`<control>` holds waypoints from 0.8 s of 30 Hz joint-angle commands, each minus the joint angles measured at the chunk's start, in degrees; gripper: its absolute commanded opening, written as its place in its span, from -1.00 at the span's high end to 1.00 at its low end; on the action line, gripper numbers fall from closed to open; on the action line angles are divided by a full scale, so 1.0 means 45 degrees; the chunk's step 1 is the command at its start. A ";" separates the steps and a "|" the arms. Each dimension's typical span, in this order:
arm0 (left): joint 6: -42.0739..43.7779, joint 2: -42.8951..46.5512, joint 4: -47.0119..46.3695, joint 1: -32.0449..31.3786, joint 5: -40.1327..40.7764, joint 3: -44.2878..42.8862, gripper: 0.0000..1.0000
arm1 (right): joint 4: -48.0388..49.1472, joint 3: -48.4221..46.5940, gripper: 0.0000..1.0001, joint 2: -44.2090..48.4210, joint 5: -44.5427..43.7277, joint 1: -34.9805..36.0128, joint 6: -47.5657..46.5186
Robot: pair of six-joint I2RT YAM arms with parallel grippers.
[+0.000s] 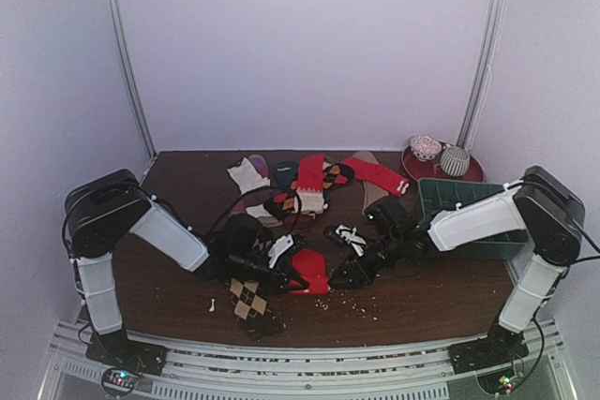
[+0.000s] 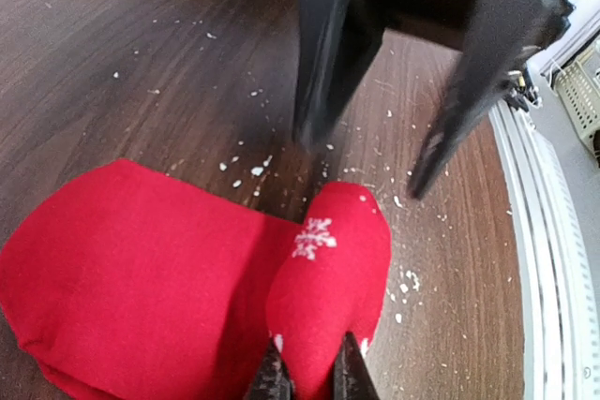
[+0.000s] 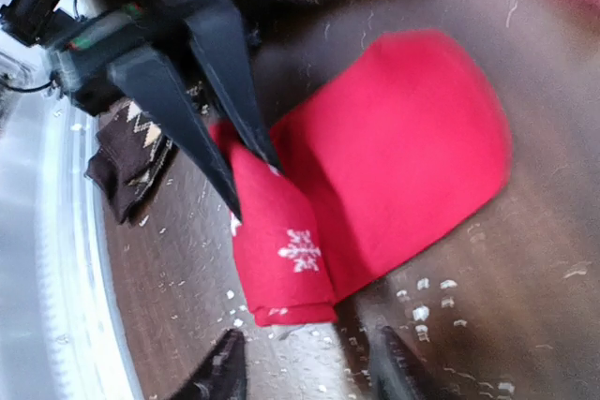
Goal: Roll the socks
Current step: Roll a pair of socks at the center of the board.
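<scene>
A red sock (image 1: 312,272) with a white snowflake lies flat near the table's front middle. One end is folded over onto itself (image 2: 328,259). My left gripper (image 2: 307,367) is shut on this folded end, pinching it between both fingers. It also shows in the right wrist view (image 3: 202,110). My right gripper (image 3: 305,372) is open and empty, just short of the folded end (image 3: 281,255) and facing the left gripper. The dark brown argyle sock (image 1: 248,299) lies crumpled near the front edge, left of the red sock; it also shows in the right wrist view (image 3: 127,152).
A pile of other socks (image 1: 305,185) lies at the back middle. A green bin (image 1: 469,203) stands at the right, with a red plate (image 1: 412,168) holding two bowls behind it. White crumbs (image 2: 253,170) are scattered on the wood. The table's front edge (image 2: 511,231) is close.
</scene>
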State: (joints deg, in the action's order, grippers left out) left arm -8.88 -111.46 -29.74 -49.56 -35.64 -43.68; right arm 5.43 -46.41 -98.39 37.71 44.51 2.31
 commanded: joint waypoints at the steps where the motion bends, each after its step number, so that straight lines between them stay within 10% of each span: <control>1: -0.1191 -0.1102 0.2971 0.0123 0.0857 0.0422 1.00 | 0.3126 0.1529 -0.03 0.1871 -0.3323 0.1123 -0.2603; 24: -0.1191 -0.1637 0.3561 0.0306 0.0292 0.0622 1.00 | 0.4315 0.1060 0.12 -0.1049 -0.5004 0.2662 -0.5091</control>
State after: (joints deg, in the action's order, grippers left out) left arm -14.66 -113.54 -30.48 -48.31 -39.66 -44.42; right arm 24.18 -40.82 -101.12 16.27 56.03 -21.26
